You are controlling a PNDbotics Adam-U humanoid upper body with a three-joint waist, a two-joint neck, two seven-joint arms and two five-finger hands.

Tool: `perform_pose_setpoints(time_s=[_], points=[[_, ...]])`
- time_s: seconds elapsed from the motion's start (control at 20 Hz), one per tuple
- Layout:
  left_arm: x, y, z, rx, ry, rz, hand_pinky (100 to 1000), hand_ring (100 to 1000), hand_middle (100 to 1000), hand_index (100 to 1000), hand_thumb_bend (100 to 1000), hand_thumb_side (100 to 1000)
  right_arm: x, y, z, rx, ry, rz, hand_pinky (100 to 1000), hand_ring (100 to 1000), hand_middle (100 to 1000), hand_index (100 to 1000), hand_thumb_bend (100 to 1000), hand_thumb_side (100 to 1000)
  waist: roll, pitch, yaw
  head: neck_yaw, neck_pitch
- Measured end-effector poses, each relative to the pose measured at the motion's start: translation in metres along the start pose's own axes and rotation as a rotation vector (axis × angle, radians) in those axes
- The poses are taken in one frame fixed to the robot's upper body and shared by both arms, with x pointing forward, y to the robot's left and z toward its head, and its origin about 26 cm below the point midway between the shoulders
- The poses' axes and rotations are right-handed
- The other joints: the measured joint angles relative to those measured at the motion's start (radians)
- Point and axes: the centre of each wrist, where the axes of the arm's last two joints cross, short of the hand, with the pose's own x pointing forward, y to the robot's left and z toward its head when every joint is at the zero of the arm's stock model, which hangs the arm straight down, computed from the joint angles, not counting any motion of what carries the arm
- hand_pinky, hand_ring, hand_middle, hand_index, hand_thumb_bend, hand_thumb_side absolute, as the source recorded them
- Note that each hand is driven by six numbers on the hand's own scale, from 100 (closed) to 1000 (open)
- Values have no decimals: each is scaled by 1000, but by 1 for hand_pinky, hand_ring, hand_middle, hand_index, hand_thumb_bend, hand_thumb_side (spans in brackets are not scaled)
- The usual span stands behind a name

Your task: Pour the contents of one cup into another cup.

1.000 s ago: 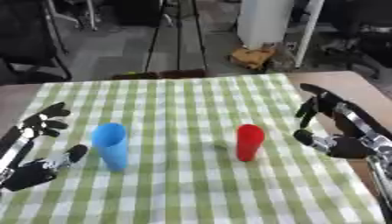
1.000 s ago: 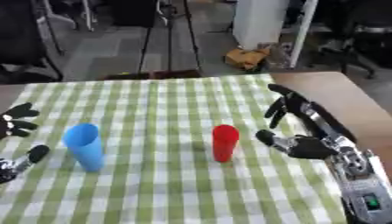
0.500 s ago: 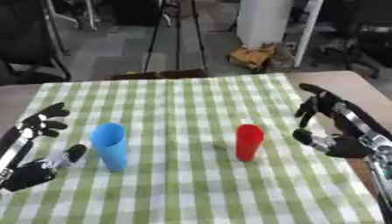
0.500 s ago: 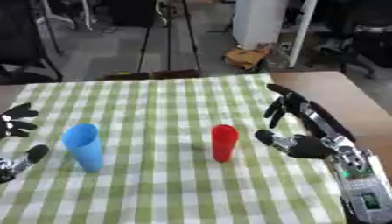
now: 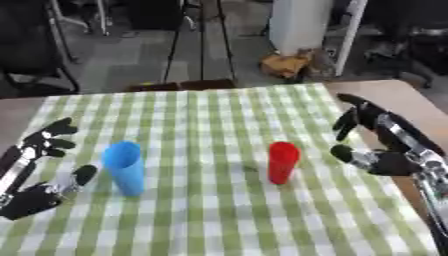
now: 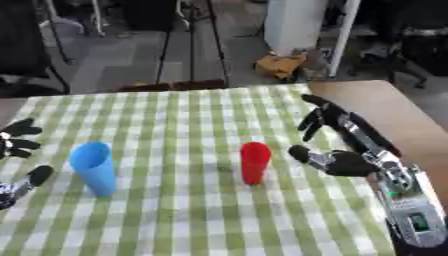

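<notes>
The tall red plastic cup [image 6: 255, 162] stood upright just left of the open right robot hand [image 6: 337, 159]. The open left robot hand [image 5: 35, 172] flanked the upright blue plastic cup [image 5: 124, 167].

Two cups stand on the table [image 5: 219, 220] — one cup [image 5: 125, 167] at nine o'clock of the other cup [image 5: 283, 162], well apart.

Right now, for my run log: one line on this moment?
stage: pre-grasp | left hand: open beside blue cup | right hand: open beside red cup | cups: upright, untouched
</notes>
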Motion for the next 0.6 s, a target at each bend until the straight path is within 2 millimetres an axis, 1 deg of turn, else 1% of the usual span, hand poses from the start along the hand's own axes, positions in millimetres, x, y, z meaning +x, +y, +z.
perform_pose_setpoints(time_s=[0.35, 0.6], points=[[0, 0, 0, -1, -1, 2, 756, 783, 851, 982, 553, 708, -14, 4, -7, 30, 30, 0, 896, 601, 636, 1000, 619, 542, 6, 1, 4, -7, 0], [-1, 0, 0, -3, -1, 5, 755, 783, 852, 982, 550, 711, -20, 6, -12, 40, 41, 5, 893, 590, 624, 1000, 617, 542, 6, 1, 7, -9, 0]])
